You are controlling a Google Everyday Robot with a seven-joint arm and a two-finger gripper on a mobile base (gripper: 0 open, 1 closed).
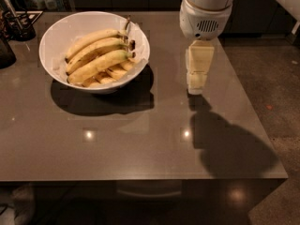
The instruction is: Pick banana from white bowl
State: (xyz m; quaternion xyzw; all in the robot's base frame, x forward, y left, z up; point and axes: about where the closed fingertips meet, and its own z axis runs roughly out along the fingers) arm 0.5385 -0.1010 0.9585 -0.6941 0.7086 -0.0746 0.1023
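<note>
The white bowl [50, 36] stands on the dark table at the back left. It holds three long yellow bananas over several short small ones. The banana [98, 64], the thickest and nearest of the long ones, lies across the bowl with its dark stub tip pointing right. My gripper [197, 86] hangs from the white arm [205, 13], pointing down above the table. It is to the right of the bowl, about a bowl's half width from its rim, touching nothing and holding nothing.
A dark holder with utensils [18, 25] stands at the back left corner, and a dark object [5, 53] is at the left edge. The table [140, 144] ends at the right along a speckled floor [276, 93].
</note>
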